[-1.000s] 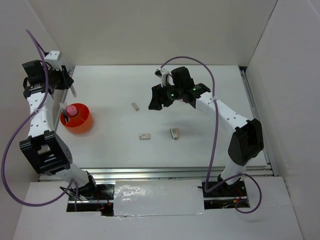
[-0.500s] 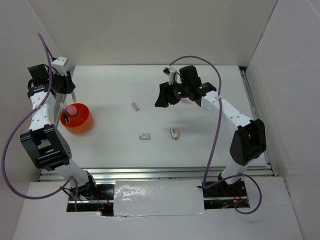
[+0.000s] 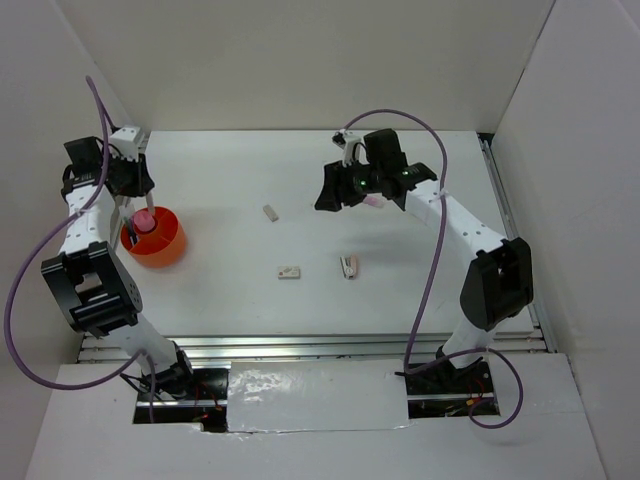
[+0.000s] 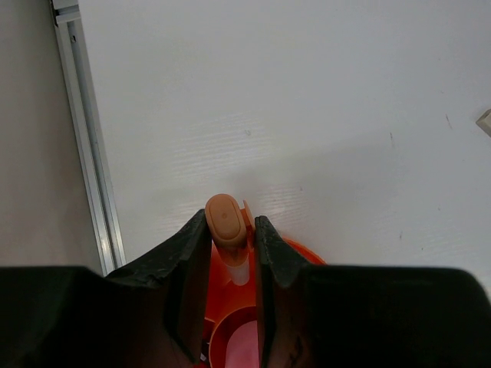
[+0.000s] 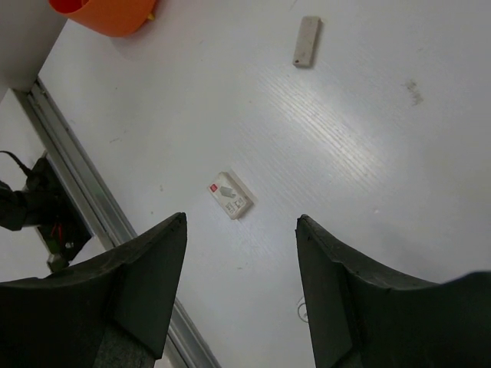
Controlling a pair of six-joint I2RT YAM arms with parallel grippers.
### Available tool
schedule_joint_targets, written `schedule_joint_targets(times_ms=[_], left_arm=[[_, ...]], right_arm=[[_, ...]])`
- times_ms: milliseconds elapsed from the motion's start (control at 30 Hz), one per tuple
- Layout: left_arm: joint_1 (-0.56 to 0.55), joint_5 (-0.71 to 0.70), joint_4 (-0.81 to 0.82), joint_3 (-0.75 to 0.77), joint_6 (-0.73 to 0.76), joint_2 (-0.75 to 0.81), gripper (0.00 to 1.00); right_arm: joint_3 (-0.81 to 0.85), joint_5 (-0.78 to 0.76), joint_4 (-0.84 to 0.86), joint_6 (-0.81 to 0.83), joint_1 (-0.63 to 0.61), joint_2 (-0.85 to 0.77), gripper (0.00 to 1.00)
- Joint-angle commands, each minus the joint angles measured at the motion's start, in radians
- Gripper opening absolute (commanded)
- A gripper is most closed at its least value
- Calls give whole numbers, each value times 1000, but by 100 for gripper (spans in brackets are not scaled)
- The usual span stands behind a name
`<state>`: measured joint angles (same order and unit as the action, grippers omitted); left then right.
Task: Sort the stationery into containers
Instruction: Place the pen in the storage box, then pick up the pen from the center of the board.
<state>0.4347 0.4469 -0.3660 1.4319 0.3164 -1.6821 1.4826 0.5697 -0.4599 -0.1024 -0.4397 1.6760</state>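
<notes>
**Step in hand: deposit.** The left gripper is clamped narrowly on an orange piece, held upright with its tip inside the far part of the tub at the worktop's left edge.

1. Release.

The right gripper hangs part open and empty over the far middle. Two white blocks and a stapler lie mid-worktop.
</notes>
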Motion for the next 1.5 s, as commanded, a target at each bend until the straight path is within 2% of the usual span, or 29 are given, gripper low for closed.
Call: schedule_joint_targets(times_ms=[0,200,233,267,300,467,633,767,833,967,1133,1300,1467], left_arm=[[6,-1,30,-11,32,1,22],[4,-4,27,-36,24,13,36],[4,-4,36,-47,23,18,39],[6,-1,42,-50,20,28,49],[6,3,51,-54,12,33,53],[6,42,79,-50,-42,73,67],[4,113,85,30,-114,96,69],[-16,186,84,76,-152,125,69],[-34,194,88,73,-160,146,69],[-77,185,119,10,-162,205,71],[-116,179,133,-22,-163,259,73],[-117,202,127,-7,-180,262,73],[-117,202,128,-7,-191,260,73]], right_arm=[[74,-77,-8,41,16,11,66],[234,-182,-146,142,41,125,68],[258,-203,-192,173,47,143,75],[310,-214,-212,190,52,158,79],[338,-232,-233,205,61,191,83],[452,-271,-284,297,99,260,81],[612,-306,-382,463,128,388,67],[682,-303,-428,602,137,493,61],[700,-301,-436,638,141,522,61],[728,-307,-422,682,148,620,69],[835,-281,-445,659,183,735,77],[861,-269,-468,653,214,784,74],[854,-271,-520,688,225,814,67]])
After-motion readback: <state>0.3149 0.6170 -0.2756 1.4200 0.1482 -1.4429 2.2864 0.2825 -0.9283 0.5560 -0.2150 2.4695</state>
